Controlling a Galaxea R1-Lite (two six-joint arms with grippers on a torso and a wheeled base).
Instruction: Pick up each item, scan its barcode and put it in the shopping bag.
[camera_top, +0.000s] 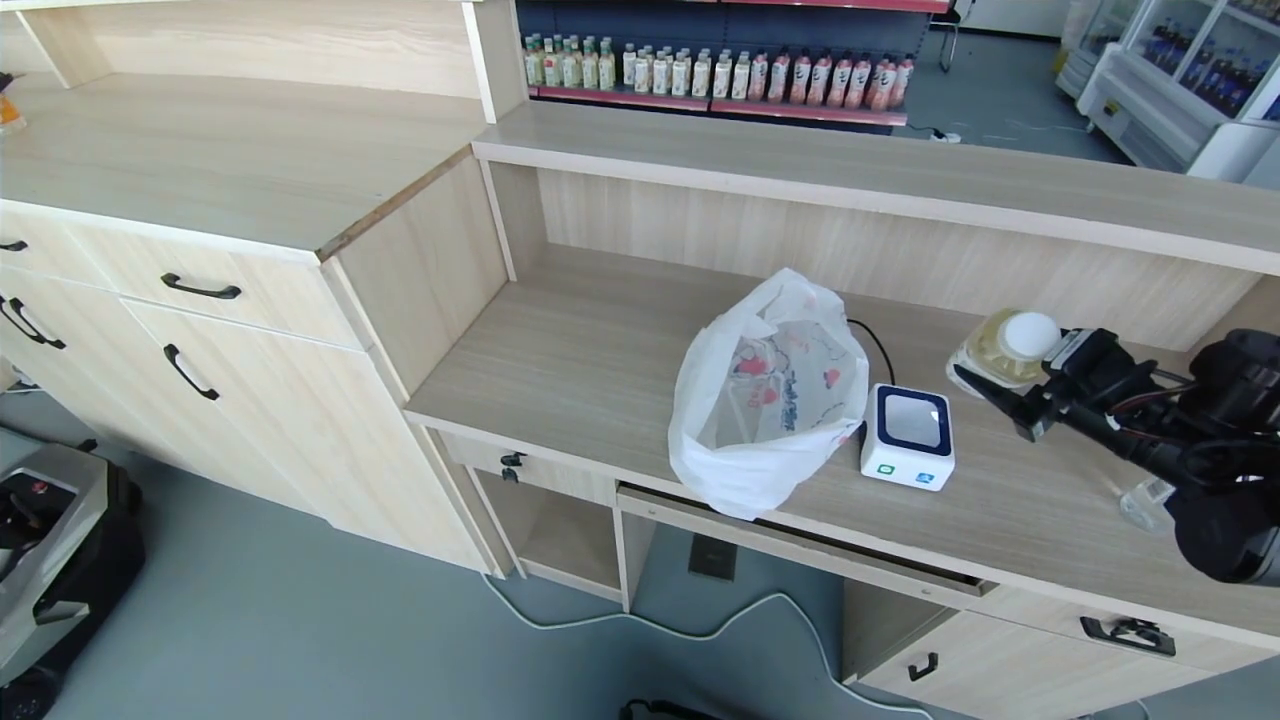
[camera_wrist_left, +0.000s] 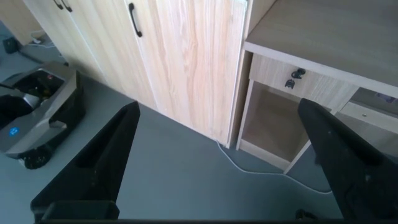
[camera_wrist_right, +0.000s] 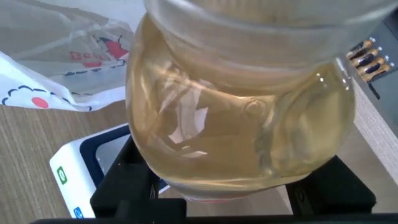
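Note:
A clear bottle (camera_top: 1003, 348) of yellowish liquid with a white round cap hangs above the counter, right of the white barcode scanner (camera_top: 908, 434). My right gripper (camera_top: 1000, 385) is shut on the bottle (camera_wrist_right: 236, 118), one black finger on each side of it (camera_wrist_right: 124, 190). The scanner (camera_wrist_right: 78, 171) lies just below and beside the bottle. Left of the scanner stands the white plastic shopping bag (camera_top: 770, 395), its mouth open upward; the bag (camera_wrist_right: 56, 56) shows behind the bottle. My left gripper (camera_wrist_left: 217, 155) is open over the grey floor, beside the cabinet.
The wooden counter (camera_top: 580, 360) has a raised back ledge (camera_top: 880, 180) and a tall cabinet (camera_top: 240, 180) on its left. A small clear item (camera_top: 1145, 502) rests on the counter under my right arm. A white cable (camera_top: 640, 620) runs across the floor.

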